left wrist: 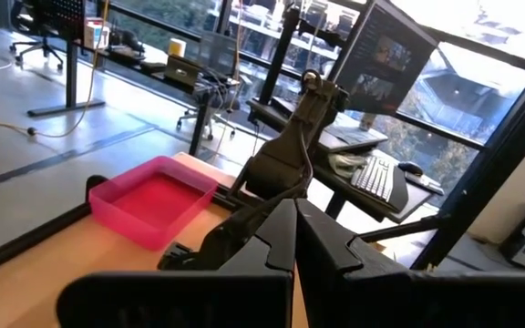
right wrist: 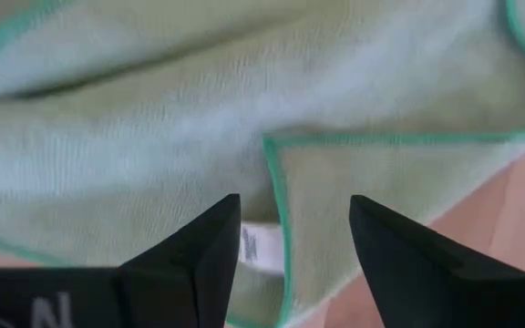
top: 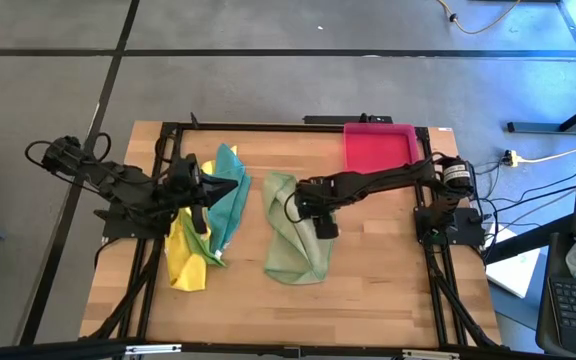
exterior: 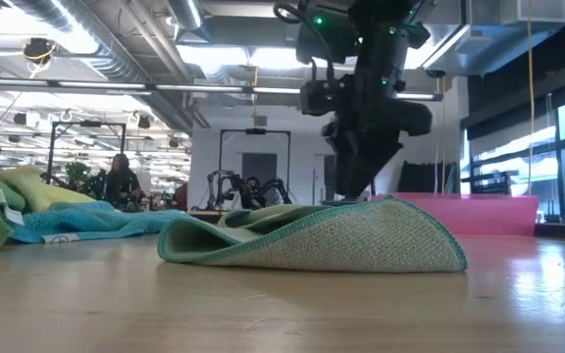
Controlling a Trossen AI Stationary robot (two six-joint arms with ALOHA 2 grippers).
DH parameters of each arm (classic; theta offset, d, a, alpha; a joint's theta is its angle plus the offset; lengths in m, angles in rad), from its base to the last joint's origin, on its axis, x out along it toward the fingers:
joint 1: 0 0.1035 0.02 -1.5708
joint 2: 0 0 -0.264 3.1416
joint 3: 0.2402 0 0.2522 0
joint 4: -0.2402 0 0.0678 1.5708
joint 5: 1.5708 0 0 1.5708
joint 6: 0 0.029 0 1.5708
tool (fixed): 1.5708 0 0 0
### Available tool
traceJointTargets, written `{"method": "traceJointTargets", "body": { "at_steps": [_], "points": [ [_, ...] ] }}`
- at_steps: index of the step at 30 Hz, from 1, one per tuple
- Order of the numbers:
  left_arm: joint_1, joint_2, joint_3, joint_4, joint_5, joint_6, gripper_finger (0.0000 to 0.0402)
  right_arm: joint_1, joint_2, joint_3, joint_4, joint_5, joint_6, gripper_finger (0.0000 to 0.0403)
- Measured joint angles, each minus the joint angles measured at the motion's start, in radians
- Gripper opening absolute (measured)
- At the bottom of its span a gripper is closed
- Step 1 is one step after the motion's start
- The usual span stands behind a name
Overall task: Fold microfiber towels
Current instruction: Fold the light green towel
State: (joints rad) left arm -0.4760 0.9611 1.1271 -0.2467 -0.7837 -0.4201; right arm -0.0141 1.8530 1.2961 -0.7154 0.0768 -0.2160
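From above, a wooden table (top: 368, 290) carries a pile of cloths on its left side: a yellow towel (top: 183, 262) nearest the front, a teal towel (top: 230, 195) reaching toward the far edge, and a strip of bright green towel (top: 201, 240) between them. The left gripper (top: 205, 183) hangs over this pile with its fingers pressed together, holding nothing. In the middle of the table lies the larger pale olive towel (top: 293, 255), loosely folded over on itself. The right gripper (top: 320, 222) is above the right part of that towel, its arm stretching in from the right edge. A pink tray (top: 378, 146) sits at the far right corner of the table.

At table height, the pale olive towel (exterior: 332, 238) lies as a low doubled mound with a green hem, and the right gripper (exterior: 346, 196) comes down to its top from above. The teal towel (exterior: 86, 222) and the yellow towel (exterior: 37, 186) are heaped at the left; the pink tray (exterior: 479, 213) is behind on the right.

The left wrist camera looks past the closed left gripper (left wrist: 295, 239) toward the pink tray (left wrist: 149, 200) and the right arm beyond it.

The right wrist camera shows the right gripper (right wrist: 294, 246) with its fingers (right wrist: 212, 246) spread apart, just above the pale olive towel (right wrist: 199, 118), where a hemmed corner and a white label (right wrist: 258, 251) lie between them; nothing is pinched.
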Motion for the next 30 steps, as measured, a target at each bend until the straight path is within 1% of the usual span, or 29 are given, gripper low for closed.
{"method": "traceJointTargets", "body": {
  "at_steps": [3, 7, 11, 16, 18, 22, 28, 30],
  "points": [
    [0.000, 0.002, 0.000, -0.005, -0.003, -0.010, 0.0000, -0.003, 0.000, -0.040, 0.025, -0.037, -0.001, 0.0204],
    [0.000, 0.002, 0.000, -0.006, -0.009, -0.023, 0.0000, -0.002, 0.001, -0.091, 0.032, -0.033, 0.000, 0.0186],
    [0.000, 0.002, 0.000, -0.007, -0.009, -0.023, 0.0000, -0.006, 0.001, -0.096, 0.062, 0.015, 0.002, 0.0160],
    [0.000, 0.002, 0.000, -0.008, -0.010, -0.024, 0.0000, -0.029, 0.008, -0.096, 0.127, 0.003, 0.007, 0.0130],
    [0.000, 0.002, 0.000, -0.008, -0.010, -0.033, 0.0000, -0.038, 0.012, -0.098, 0.126, -0.027, 0.011, 0.0123],
    [0.000, 0.002, 0.000, -0.008, -0.009, -0.050, 0.0000, -0.041, 0.011, -0.115, 0.145, -0.078, 0.001, 0.0117],
    [0.000, 0.002, 0.000, -0.012, -0.009, -0.050, 0.0000, -0.041, 0.011, -0.141, 0.153, -0.079, -0.001, 0.0121],
    [0.000, 0.002, 0.000, -0.016, -0.009, -0.050, 0.0000, -0.041, 0.011, -0.142, 0.155, -0.063, -0.001, 0.0121]
  ]
}}
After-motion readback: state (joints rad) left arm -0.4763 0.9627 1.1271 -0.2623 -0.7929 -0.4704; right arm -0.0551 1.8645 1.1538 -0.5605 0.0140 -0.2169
